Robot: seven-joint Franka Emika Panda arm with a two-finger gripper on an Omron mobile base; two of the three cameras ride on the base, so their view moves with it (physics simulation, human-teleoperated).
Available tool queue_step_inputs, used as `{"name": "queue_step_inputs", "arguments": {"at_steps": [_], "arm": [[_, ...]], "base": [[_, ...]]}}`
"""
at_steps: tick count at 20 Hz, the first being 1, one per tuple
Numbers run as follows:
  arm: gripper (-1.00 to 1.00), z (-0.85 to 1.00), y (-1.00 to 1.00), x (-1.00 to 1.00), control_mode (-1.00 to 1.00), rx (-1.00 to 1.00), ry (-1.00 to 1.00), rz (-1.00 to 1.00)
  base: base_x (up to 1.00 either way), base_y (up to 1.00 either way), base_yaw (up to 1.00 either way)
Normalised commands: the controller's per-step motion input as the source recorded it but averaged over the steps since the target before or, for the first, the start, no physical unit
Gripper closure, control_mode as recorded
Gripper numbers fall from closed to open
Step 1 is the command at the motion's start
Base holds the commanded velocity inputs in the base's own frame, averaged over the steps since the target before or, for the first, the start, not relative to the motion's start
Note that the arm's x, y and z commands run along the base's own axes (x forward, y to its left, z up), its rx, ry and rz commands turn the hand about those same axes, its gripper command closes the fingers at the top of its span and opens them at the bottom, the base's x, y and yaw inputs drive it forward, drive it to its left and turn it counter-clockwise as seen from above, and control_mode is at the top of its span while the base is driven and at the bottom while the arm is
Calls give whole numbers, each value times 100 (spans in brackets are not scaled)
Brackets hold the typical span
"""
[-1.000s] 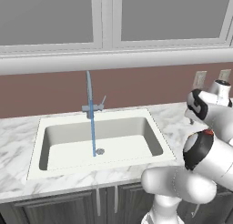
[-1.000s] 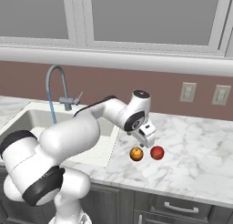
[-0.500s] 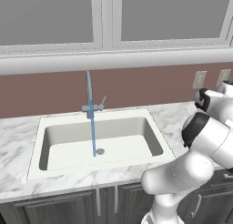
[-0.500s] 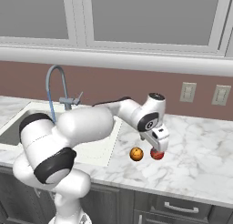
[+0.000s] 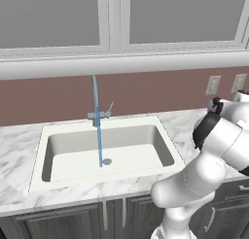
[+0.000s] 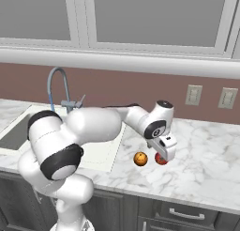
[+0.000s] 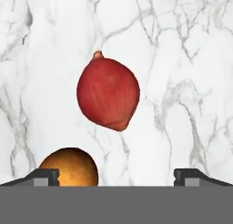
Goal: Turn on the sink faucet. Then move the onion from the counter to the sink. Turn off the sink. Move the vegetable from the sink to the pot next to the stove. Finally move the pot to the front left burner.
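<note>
Counter all round ahead of the jaws. Gripper (image 7: pixel 116 177) spread wide, holding nothing; onion (image 7: pixel 108 93) centred beyond, orange ball (image 7: pixel 70 166) seemingly touching one tip.

The arm (image 6: pixel 84 131) is built of fat, glossy white rounded segments, smooth as moulded plastic. Black bands ring the joints, widest at the elbow, and a round dark cap sits on the wrist housing. The hand (image 6: pixel 165 150) is a small white block beneath that wrist, ending in two short dark grey finger tips (image 7: pixel 43 176) with squared ends.
</note>
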Motion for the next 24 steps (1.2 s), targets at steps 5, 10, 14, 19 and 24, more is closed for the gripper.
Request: {"name": "queue_step_inputs", "arguments": {"at_steps": [5,10,14,19,24], "arm": [[-100,-19,-12,19,-100,0,6,0],[-100,-13,-12,20,-100,0,8,0],[-100,-10,-16,14,-100,0,9,0],[-100,-2,-8,14,-100,0,5,0],[-100,-6,-6,7,-100,0,4,0]], "base": [[0,0,0],[0,0,0],[0,0,0],[0,0,0],[0,0,0]]}}
